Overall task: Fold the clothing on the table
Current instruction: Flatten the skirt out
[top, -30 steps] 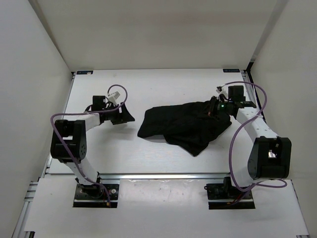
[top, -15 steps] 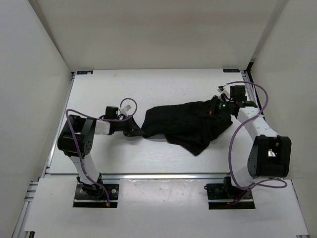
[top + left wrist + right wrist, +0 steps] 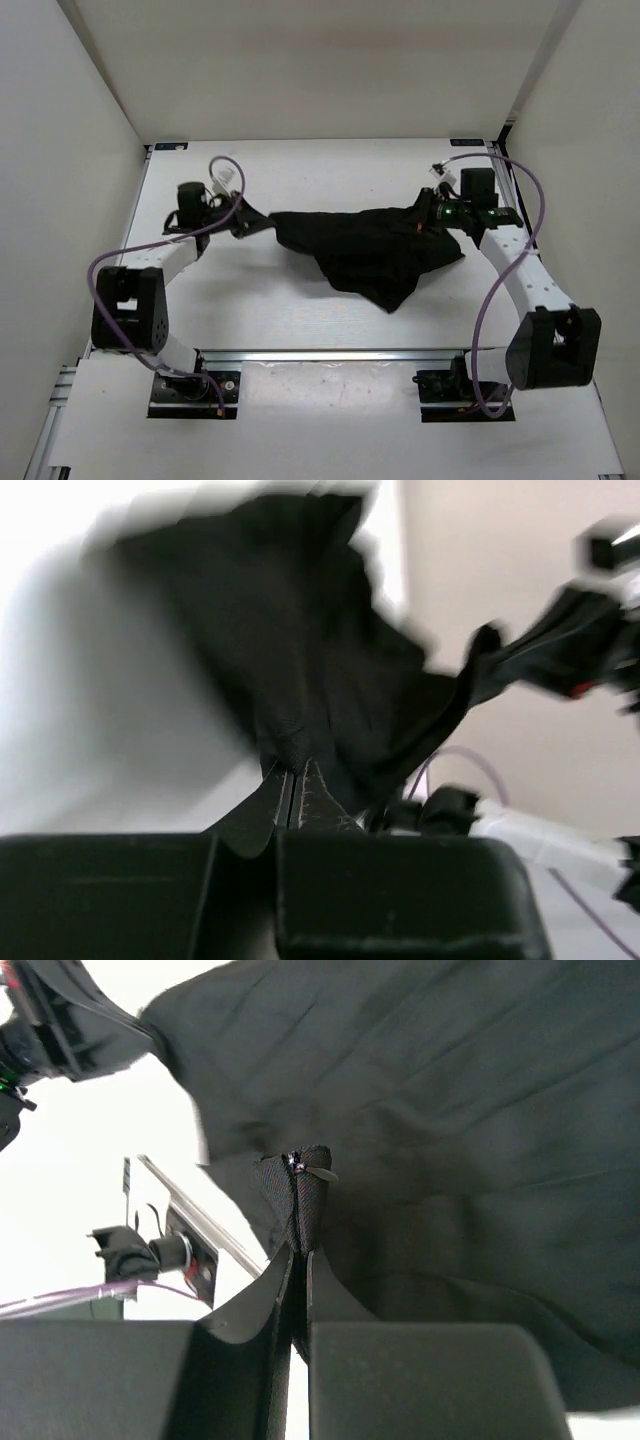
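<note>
Left wrist view shows the left gripper (image 3: 292,785) clamped tight on an edge of the clothing (image 3: 300,650). Likewise the right gripper (image 3: 300,1250) pinches a fold; the left view is blurred.

The top camera hung high above and behind the arms, looking down at the whole white surface (image 3: 330,170) from afar, with the arm bases at 6 o'clock. The left wrist camera sat close behind the left jaws and faced along them at the clothing (image 3: 300,650), with the blurred right arm (image 3: 560,650) at 3 o'clock. The right wrist camera sat just behind the right jaws, the cloth filling its view, the left arm (image 3: 60,1030) at 10 o'clock. All three views shared the clothing.
</note>
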Controlling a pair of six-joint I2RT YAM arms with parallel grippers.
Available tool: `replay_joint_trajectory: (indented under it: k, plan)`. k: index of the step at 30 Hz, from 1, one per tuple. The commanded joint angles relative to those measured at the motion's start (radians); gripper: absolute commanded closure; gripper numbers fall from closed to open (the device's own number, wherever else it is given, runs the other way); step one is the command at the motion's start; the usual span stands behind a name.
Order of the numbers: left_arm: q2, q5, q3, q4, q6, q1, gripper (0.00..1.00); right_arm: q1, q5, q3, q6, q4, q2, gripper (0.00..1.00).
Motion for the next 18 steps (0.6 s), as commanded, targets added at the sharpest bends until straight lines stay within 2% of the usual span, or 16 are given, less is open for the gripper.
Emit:
replay_joint_trajectory:
  k: [1, 2, 3, 5, 7, 8, 11, 14, 18]
  plan:
    - [-0.097, 0.139, 0.088, 0.119, -0.139, 0.075, 1.00, -0.042, -0.023, 0.090, 0.034, 0.084, -0.092, 1.00]
    - [-0.108, 0.181, 0.088, 0.175, -0.235, 0.074, 1.00, -0.042, -0.023, 0.101, 0.029, 0.084, -0.109, 1.00]
    - [-0.116, 0.186, 0.082, 0.300, -0.293, 0.106, 1.00, -0.036, -0.007, 0.127, 0.008, 0.069, -0.115, 1.00]
    - [-0.127, 0.234, 0.041, 0.552, -0.557, 0.133, 1.00, -0.027, 0.015, 0.143, -0.029, 0.044, -0.147, 1.00]
    - [-0.128, 0.247, 0.000, 0.875, -0.740, 0.147, 1.00, -0.022, 0.006, 0.121, -0.052, 0.047, -0.184, 1.00]
    - [-0.133, 0.267, -0.007, 0.898, -0.787, 0.161, 1.00, -0.022, -0.022, 0.111, -0.057, 0.047, -0.202, 1.00]
    - [-0.247, 0.282, -0.086, 0.834, -0.767, 0.152, 1.00, -0.007, -0.069, 0.048, -0.063, 0.005, -0.279, 1.00]
    - [-0.326, 0.301, -0.242, 0.973, -0.896, 0.100, 1.00, 0.048, -0.092, -0.018, -0.039, -0.028, -0.379, 1.00]
    - [-0.426, 0.310, -0.414, 1.011, -0.986, 0.086, 1.00, 0.053, -0.132, -0.150, 0.066, -0.039, -0.466, 1.00]
